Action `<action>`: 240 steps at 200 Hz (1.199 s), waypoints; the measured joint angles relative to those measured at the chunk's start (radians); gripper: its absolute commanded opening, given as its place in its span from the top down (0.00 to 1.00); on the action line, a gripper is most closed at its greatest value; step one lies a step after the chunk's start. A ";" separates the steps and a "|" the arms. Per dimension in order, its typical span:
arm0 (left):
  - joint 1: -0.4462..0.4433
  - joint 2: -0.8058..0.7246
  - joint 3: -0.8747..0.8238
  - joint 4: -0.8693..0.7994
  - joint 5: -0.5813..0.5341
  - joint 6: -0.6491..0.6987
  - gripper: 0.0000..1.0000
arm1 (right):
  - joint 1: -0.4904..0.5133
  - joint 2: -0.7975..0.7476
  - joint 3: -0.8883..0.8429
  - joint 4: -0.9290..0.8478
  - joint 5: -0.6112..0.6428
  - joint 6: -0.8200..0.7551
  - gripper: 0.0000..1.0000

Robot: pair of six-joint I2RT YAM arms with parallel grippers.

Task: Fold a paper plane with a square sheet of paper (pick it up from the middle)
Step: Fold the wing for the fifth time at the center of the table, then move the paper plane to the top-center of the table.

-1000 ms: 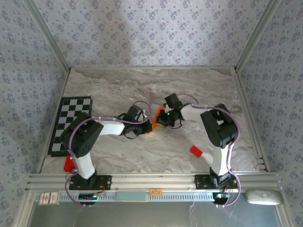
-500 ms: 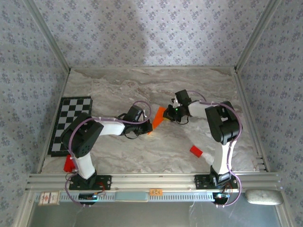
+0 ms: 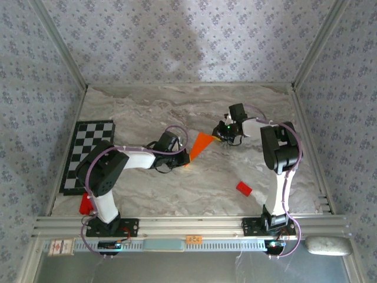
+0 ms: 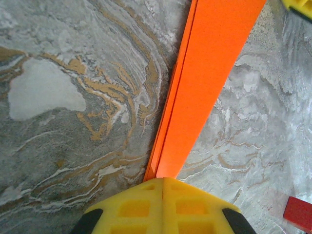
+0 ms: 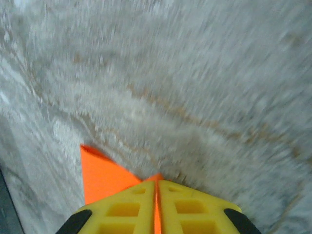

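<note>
Two grippers meet one folded orange sheet (image 3: pixel 201 143) on the marble tabletop (image 3: pixel 177 112). The left gripper (image 3: pixel 181 157) pinches the sheet's near, narrow end; in its wrist view the yellow fingertips (image 4: pixel 163 181) are pressed together and the sheet (image 4: pixel 204 83) runs away from them as a long creased strip, its far end cut off by the frame. The right gripper (image 3: pixel 222 137) sits at the sheet's far corner, jaws almost together on a sliver of orange (image 5: pixel 100 175); this view is motion-blurred. A red block (image 3: pixel 244 188) lies well apart, clipped at the left wrist view's corner (image 4: pixel 298 213).
</note>
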 measured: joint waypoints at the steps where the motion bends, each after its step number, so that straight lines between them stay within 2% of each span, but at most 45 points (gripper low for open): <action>1: 0.000 0.000 0.000 0.000 0.000 0.000 1.00 | 0.000 0.001 0.001 0.000 0.001 0.000 0.87; 48: 0.000 0.000 0.003 -0.005 0.002 0.000 1.00 | -0.040 0.005 0.026 -0.003 0.067 -0.003 0.86; 74: -0.001 0.000 0.020 -0.034 0.003 0.002 1.00 | -0.040 -0.035 0.015 -0.018 0.117 -0.023 0.80; 98: -0.002 -0.001 0.043 -0.076 0.003 0.002 0.87 | -0.032 -0.137 -0.023 -0.047 0.164 -0.043 0.70; 116: 0.000 -0.024 0.048 -0.100 0.001 -0.002 0.76 | -0.008 -0.220 -0.053 -0.072 0.207 -0.053 0.69; 158: 0.039 -0.202 0.048 -0.163 -0.039 0.013 0.54 | 0.107 -0.298 -0.090 -0.162 0.301 -0.044 0.50; 211: 0.119 -0.443 -0.027 -0.319 -0.271 0.056 0.20 | 0.273 -0.282 -0.084 -0.247 0.366 0.033 0.36; 240: 0.143 -0.515 -0.086 -0.405 -0.372 0.073 0.09 | 0.349 -0.217 0.003 -0.281 0.424 0.081 0.32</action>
